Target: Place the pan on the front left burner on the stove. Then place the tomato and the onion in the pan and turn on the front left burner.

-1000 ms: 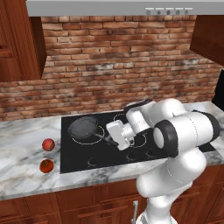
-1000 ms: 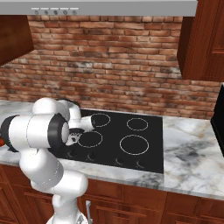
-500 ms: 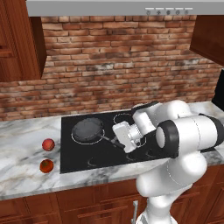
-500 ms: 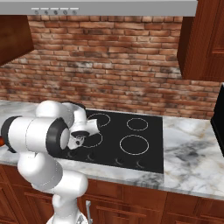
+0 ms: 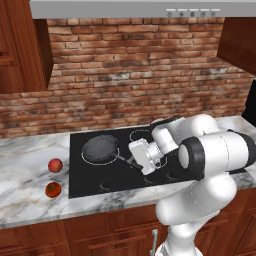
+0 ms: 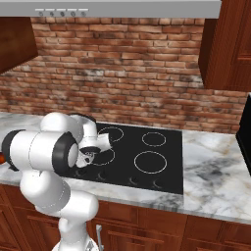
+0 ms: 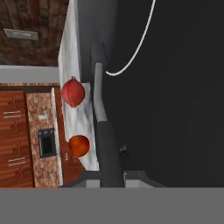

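Stove (image 5: 165, 172) under the claw. Pan (image 5: 100, 149) just beyond the claw (image 5: 134, 161), handle clamped tight, over the stove's left side; seating on the burner unconfirmed. Onion (image 5: 55, 165) and tomato (image 5: 53, 189) wait on the tabletop (image 5: 25, 175), well beyond. Loading and knob remain.

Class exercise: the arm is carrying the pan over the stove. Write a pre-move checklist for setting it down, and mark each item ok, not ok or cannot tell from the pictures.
1. Claw shut on the pan by its handle: ok.
2. Pan centred over the front left burner: cannot tell.
3. Pan resting on the stove: cannot tell.
4. Tomato on the counter, clear of the stove: ok.
5. Onion on the counter, clear of the stove: ok.
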Robot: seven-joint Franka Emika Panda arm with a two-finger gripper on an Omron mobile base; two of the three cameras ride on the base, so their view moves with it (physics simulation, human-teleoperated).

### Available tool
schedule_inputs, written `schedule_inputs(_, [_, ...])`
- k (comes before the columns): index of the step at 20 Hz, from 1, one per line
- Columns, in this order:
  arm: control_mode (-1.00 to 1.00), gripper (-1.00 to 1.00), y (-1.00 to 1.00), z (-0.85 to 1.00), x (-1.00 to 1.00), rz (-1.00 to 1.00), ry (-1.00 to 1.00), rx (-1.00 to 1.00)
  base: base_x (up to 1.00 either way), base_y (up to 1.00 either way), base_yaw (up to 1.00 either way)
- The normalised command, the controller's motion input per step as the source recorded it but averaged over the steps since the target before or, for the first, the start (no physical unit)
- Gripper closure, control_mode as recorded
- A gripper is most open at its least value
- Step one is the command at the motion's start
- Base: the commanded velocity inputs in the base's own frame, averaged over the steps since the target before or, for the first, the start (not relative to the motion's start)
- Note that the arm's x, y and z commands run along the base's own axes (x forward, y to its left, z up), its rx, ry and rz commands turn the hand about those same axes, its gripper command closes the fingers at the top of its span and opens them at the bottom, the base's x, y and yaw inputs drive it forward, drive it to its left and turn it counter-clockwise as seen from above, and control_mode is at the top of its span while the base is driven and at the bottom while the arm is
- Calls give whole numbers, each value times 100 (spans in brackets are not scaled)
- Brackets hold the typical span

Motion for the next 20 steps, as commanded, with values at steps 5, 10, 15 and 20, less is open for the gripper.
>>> schedule_inputs(5, [-100, -100, 3, -2, 0, 0, 2, 0, 0, 0, 0])
schedule_inputs(10, [-100, -100, 0, 0, 0, 0, 0, 0, 0, 0, 0])
schedule_inputs(15, [-100, -100, 0, 0, 10, -2, 0, 0, 0, 0, 0])
schedule_inputs(20, [-100, -100, -8, 4, 18, -7, 0, 0, 0, 0, 0])
